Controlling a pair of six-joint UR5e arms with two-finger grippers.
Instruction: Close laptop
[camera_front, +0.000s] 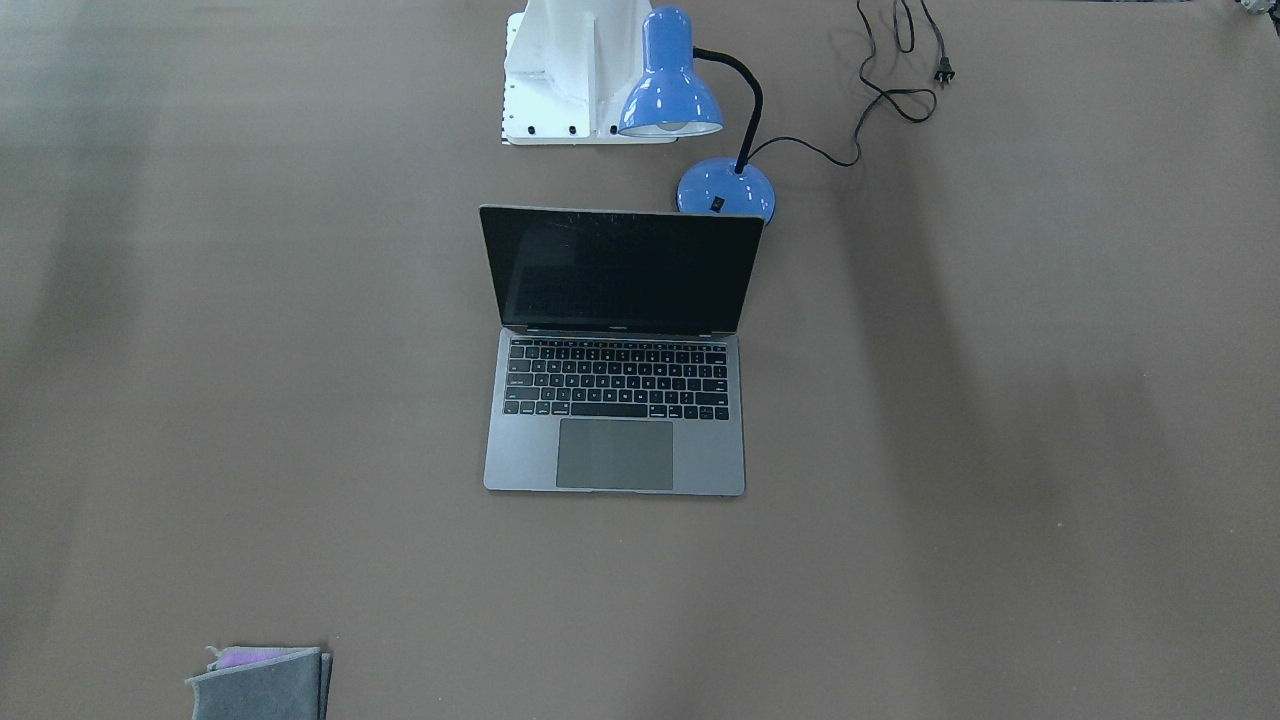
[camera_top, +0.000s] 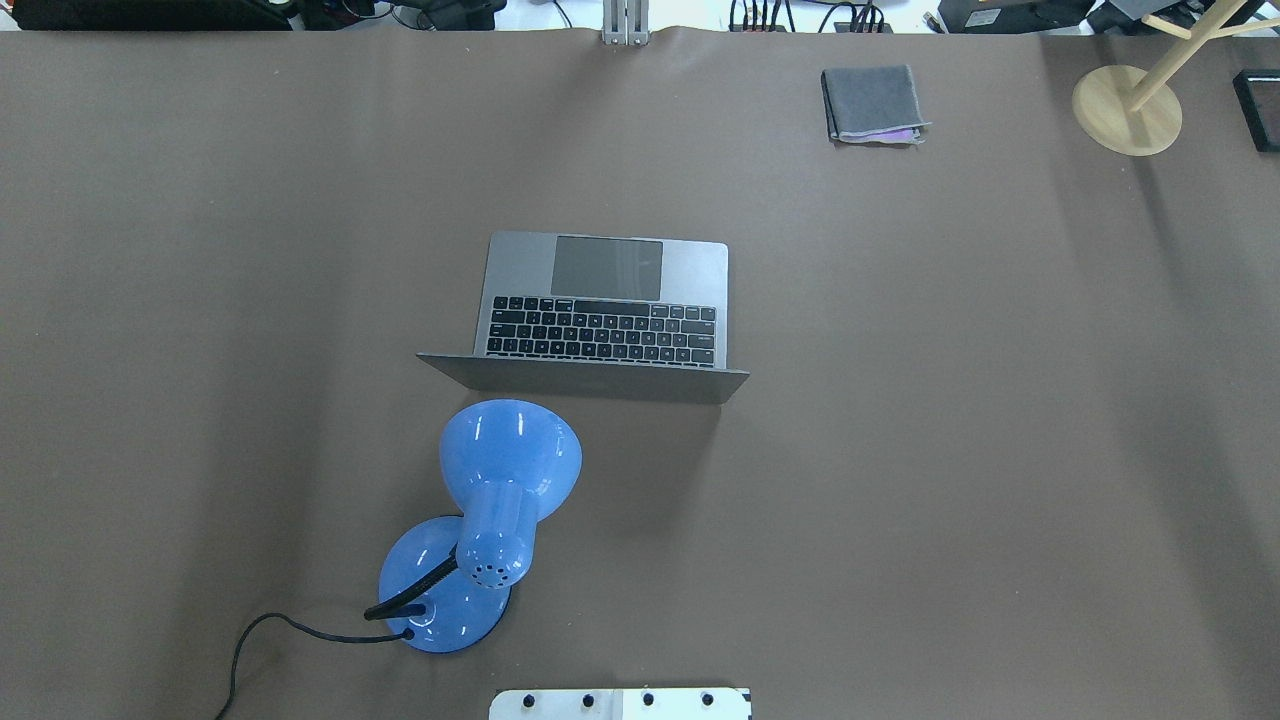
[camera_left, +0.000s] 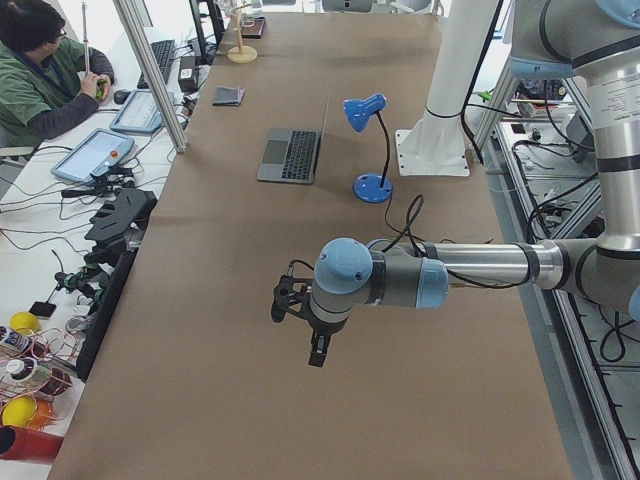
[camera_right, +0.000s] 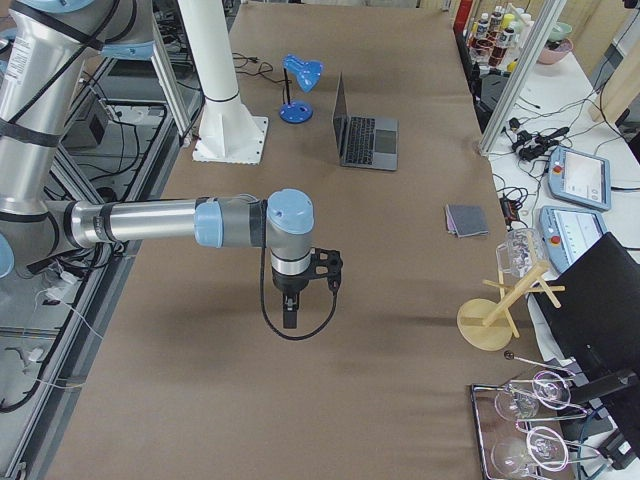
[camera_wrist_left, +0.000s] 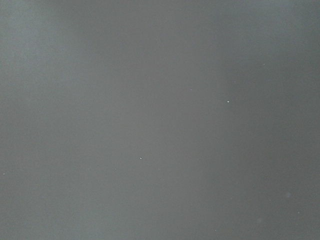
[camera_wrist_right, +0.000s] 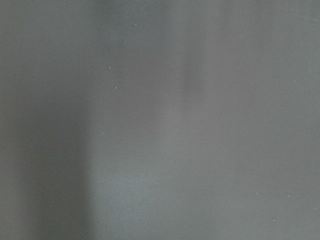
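Note:
The space-grey laptop (camera_front: 614, 455) stands open in the middle of the table, its black screen upright and dark. It also shows from behind in the overhead view (camera_top: 600, 315) and small in the side views (camera_left: 290, 155) (camera_right: 365, 140). My left gripper (camera_left: 316, 350) hangs over bare table far from the laptop, toward the table's left end. My right gripper (camera_right: 290, 318) hangs over bare table toward the right end. Both show only in the side views, so I cannot tell whether they are open or shut. Both wrist views show only brown table surface.
A blue desk lamp (camera_front: 670, 90) stands just behind the laptop's lid on my left side, its cord (camera_front: 890, 100) trailing on the table. A folded grey cloth (camera_top: 872, 103) and a wooden stand (camera_top: 1127, 110) sit at the far right. An operator (camera_left: 45, 85) sits beside the table.

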